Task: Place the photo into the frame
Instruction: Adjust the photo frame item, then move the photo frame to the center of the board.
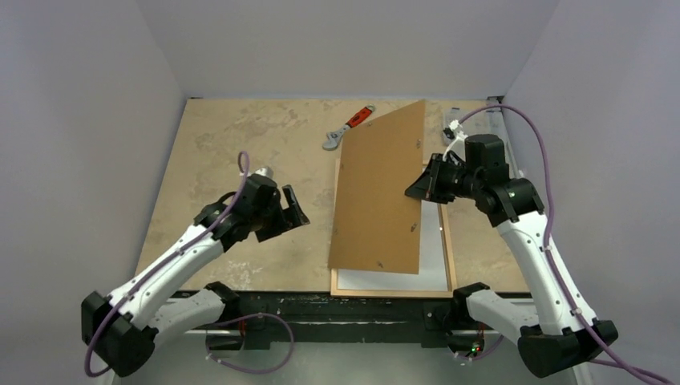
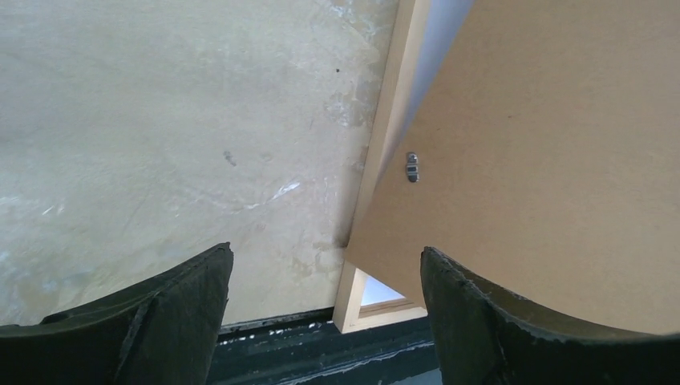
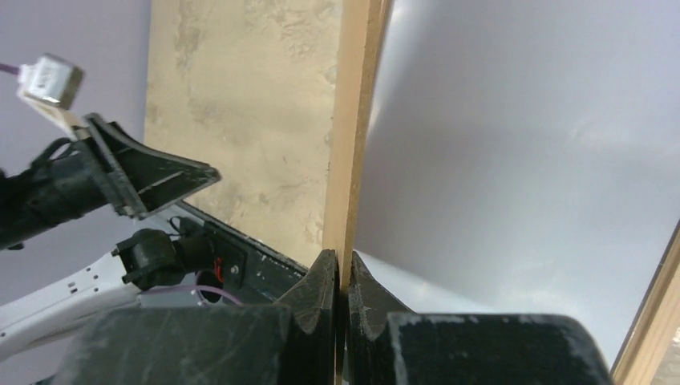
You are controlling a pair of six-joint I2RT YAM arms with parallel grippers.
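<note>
R pincer (image 3: 343,269) clamps backing board (image 1: 377,200) edge; L pincer (image 2: 325,257) open. Best lower board slowly, square w/ frame (image 1: 393,293).

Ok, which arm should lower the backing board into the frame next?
Right: the right fingers are shut on the edge of the backing board, holding it tilted over the frame. The left fingers stand open beside it, holding nothing.
</note>
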